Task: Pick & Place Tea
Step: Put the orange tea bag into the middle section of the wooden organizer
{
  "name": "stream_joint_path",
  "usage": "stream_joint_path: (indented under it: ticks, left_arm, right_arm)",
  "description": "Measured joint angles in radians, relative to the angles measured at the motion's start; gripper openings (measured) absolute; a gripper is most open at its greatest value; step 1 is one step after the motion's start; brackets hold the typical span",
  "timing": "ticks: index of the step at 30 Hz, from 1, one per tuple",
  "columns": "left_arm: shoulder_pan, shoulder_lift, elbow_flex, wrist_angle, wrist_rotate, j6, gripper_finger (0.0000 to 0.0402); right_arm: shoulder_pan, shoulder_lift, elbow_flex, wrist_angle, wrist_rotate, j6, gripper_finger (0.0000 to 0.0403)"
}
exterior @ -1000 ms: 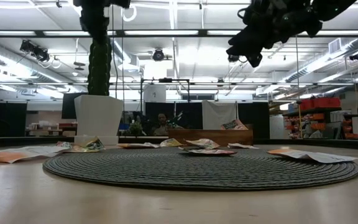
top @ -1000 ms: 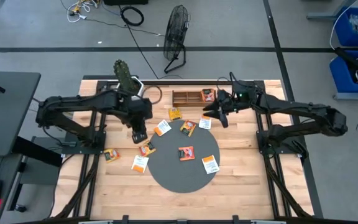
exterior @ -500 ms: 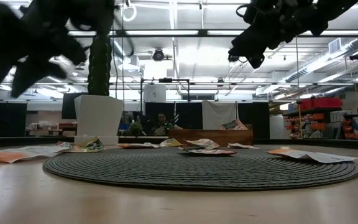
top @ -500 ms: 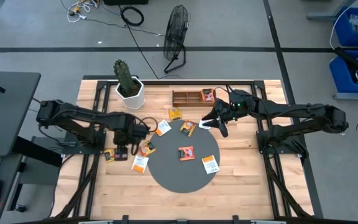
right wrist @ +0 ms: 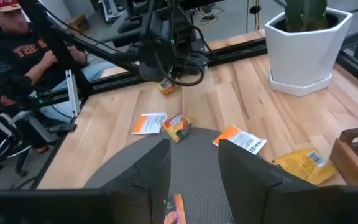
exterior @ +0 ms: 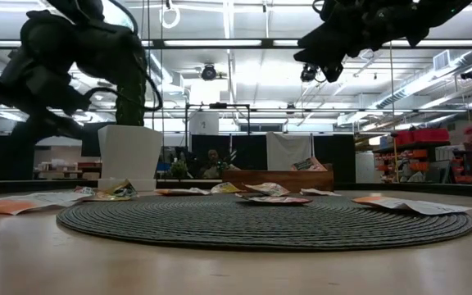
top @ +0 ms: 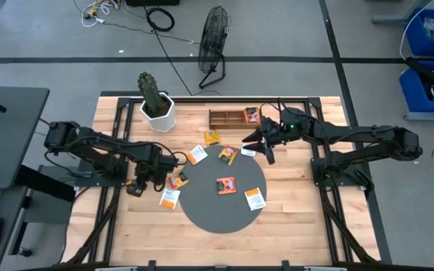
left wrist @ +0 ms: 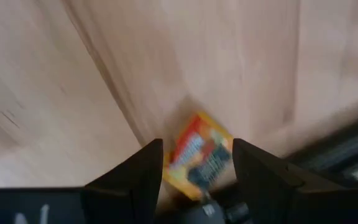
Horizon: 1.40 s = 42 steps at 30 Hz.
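Observation:
Several orange and white tea sachets lie flat on the wooden table (top: 292,226) and on the round dark mat (top: 202,207). One sachet sits in the wooden tray (top: 224,118). My left gripper (top: 136,183) points down, open, close over the leftmost sachet (left wrist: 199,157). Its two fingers (left wrist: 143,168) stand to either side of that sachet, which lies flat on the wood (right wrist: 166,87). My right gripper (top: 264,143) hangs open in the air over the mat's far right edge, above a sachet (top: 249,150). Nothing is between its fingers (right wrist: 148,168).
A white pot with a cactus (top: 157,105) stands at the far left, next to the tray. A fan (top: 213,45) and cables lie on the floor beyond the table. A person (right wrist: 17,43) sits beside the table's left side.
My left gripper has come down from high over the sachets near the mat's left edge. It has gone toward the table's left and near edges and rolled about its own line. It now stands low over the leftmost sachet.

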Motion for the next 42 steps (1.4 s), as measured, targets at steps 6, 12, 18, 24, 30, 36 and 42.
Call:
stream_joint_path:
  ticks: [6,12,18,24,30,36,42]
  left_arm:
    - [0.027,0.079,0.000,-0.016,-0.005,-0.030,0.0197]
    - [0.049,0.185,0.001,-0.011,0.027,0.000,0.0197]
    - [0.049,0.272,0.001,-0.015,0.082,0.043,0.0197]
    - [0.049,0.330,0.004,-0.010,0.077,0.073,0.0193]
    - [0.050,0.362,0.004,-0.003,0.063,0.074,0.0137]
    - [0.050,0.363,0.002,0.008,0.056,0.069,0.0023]
    - [0.049,0.364,0.044,-0.096,0.037,0.043,0.0012]
  right_arm:
    - [0.000,0.000,0.000,-0.001,0.007,0.000,0.0141]
    - [0.000,0.000,0.000,0.000,0.024,0.026,0.0141]
    - [0.000,0.000,0.000,0.000,0.024,0.026,0.0141]
    - [0.000,0.000,0.000,0.000,0.024,0.026,0.0141]
    - [0.000,0.000,0.000,0.000,0.024,0.026,0.0141]
    - [0.000,0.000,0.000,-0.001,0.043,0.026,0.0141]
    - [0.000,0.000,0.000,-0.001,0.050,0.026,0.0141]
